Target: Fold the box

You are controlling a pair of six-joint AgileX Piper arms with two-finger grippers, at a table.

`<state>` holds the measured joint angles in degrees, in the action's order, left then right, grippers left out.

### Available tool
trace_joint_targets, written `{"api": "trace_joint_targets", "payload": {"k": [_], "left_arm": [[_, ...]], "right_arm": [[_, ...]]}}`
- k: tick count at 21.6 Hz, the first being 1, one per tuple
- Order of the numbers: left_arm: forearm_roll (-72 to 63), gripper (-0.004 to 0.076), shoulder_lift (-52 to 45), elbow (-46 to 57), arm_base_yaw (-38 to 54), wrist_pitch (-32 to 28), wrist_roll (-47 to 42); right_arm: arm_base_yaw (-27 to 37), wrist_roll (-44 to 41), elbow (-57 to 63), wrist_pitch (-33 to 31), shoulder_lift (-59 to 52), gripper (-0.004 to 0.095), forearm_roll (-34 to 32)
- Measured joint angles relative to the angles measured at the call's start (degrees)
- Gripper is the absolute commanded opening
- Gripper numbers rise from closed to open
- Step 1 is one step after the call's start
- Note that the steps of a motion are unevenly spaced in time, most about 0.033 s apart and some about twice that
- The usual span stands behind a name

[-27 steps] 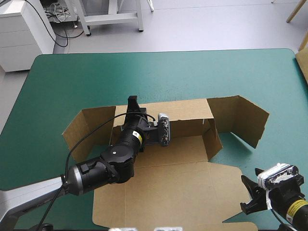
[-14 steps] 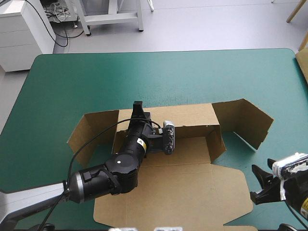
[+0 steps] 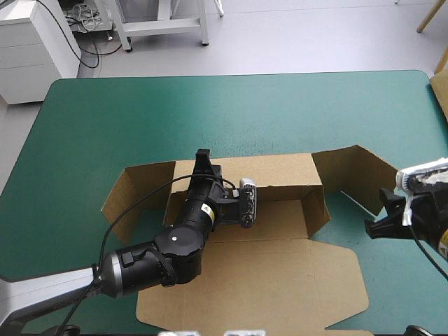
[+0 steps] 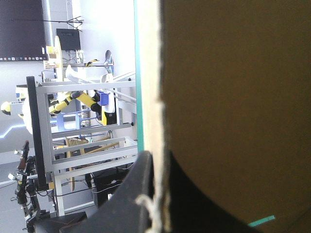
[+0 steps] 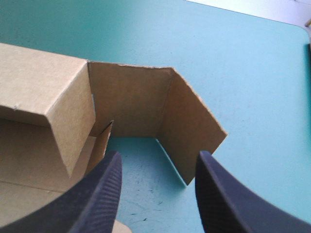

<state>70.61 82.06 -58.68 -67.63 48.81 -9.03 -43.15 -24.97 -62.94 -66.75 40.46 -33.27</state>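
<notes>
teal-green surface (image 3: 105, 119), box (image 3: 280, 280) on its near half, about centre. long axis runs left to right; lid flat toward the near edge, back wall (image 3: 280, 171) raised on the far side. left end effector (image 3: 203, 155) pinching that wall, board between its fingers. right end effector (image 3: 383, 213) spread, near the right flap (image 3: 357, 175), not touching. since earlier: right end effector moved away from the near edge, up toward that flap.
</notes>
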Motion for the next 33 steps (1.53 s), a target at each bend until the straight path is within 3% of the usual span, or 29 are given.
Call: {"api": "trace_joint_targets", "payload": {"k": [10,13,17,19,25,27,33], "left_arm": [[0.0,-0.0008,0.0,0.0,0.0,0.0,0.0],[0.0,-0.0008,0.0,0.0,0.0,0.0,0.0],[0.0,-0.0008,0.0,0.0,0.0,0.0,0.0],[0.0,-0.0008,0.0,0.0,0.0,0.0,-0.43],[0.0,-0.0008,0.0,0.0,0.0,0.0,-0.43],[0.0,-0.0008,0.0,0.0,0.0,0.0,-0.43],[0.0,-0.0008,0.0,0.0,0.0,0.0,-0.43]], "right_arm": [[0.0,0.38,-11.85,-2.69,14.75,0.0442,-8.46],[0.75,0.63,-14.64,-2.08,20.12,0.0442,-8.19],[10.95,7.09,-21.01,1.86,29.77,0.0439,2.04],[18.84,13.51,-24.77,2.28,35.59,0.0439,9.74],[33.14,26.88,-34.52,2.86,47.59,0.0445,25.21],[35.76,30.35,-38.0,1.54,51.5,0.0445,30.31],[37.27,39.67,-41.6,-0.54,58.39,0.0441,33.27]]}}
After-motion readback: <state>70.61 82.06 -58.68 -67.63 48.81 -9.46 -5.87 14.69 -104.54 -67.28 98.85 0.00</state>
